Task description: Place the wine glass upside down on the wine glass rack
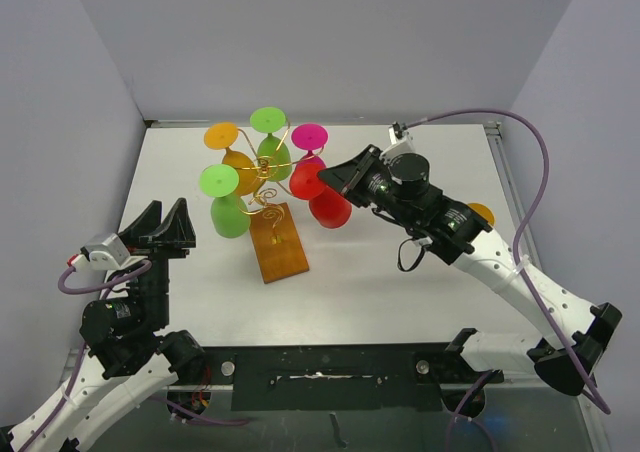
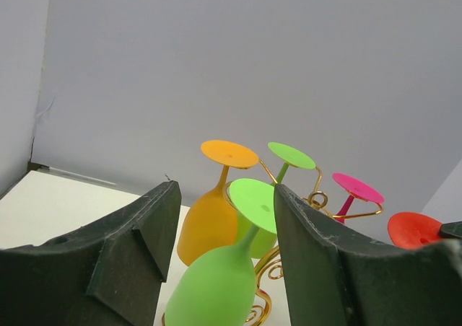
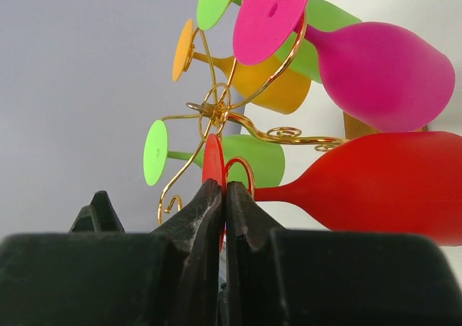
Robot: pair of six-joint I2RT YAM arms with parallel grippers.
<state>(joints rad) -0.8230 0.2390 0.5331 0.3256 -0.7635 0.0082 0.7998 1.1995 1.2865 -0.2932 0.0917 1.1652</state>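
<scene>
White table (image 1: 360, 284), lilac walls (image 1: 330, 42), gold rack (image 1: 280, 244)

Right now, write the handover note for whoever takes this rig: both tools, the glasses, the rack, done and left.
Left tool: open, empty, apart from the wine glass rack.
Right tool: shut on the foot of the red wine glass.
Rack: mid-table; orange glass, near green glass, far green glass and pink glass hang on it upside down.
Done: red wine glass inverted, stem in a gold hook.
Left: check it seats, open the right tool, back away.
</scene>
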